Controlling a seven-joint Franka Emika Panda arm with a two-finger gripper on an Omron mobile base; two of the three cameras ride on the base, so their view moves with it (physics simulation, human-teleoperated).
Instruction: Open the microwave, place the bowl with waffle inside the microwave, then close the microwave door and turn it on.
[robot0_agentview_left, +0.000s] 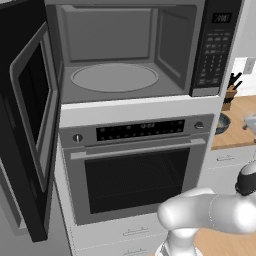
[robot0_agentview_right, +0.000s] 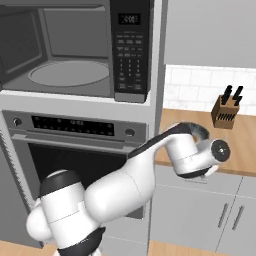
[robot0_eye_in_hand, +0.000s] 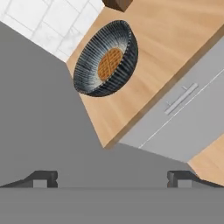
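The microwave (robot0_agentview_left: 175, 45) stands open, its grey cavity and round turntable (robot0_agentview_left: 114, 77) bare. The microwave door (robot0_agentview_left: 30, 125) is swung wide to the left. The dark streaked bowl (robot0_eye_in_hand: 87, 70) with a brown waffle (robot0_eye_in_hand: 110, 63) inside rests on the wooden counter (robot0_eye_in_hand: 166, 48), right of the oven column. In the left base view the bowl (robot0_agentview_left: 222, 123) peeks out past that column. My gripper (robot0_eye_in_hand: 111, 179) is open, fingertips (robot0_eye_in_hand: 41, 178) far apart and nothing between them. It hangs apart from the bowl, off the counter's front edge. In the right base view, my hand (robot0_agentview_right: 200, 155) reaches over that edge.
A steel-fronted oven (robot0_agentview_left: 135, 170) sits under the microwave. A knife block (robot0_agentview_right: 227, 112) stands on the counter beyond the bowl, against the tiled wall. Grey drawers with a bar handle (robot0_eye_in_hand: 181, 98) run below the counter. The keypad (robot0_agentview_right: 131, 50) is on the microwave's right.
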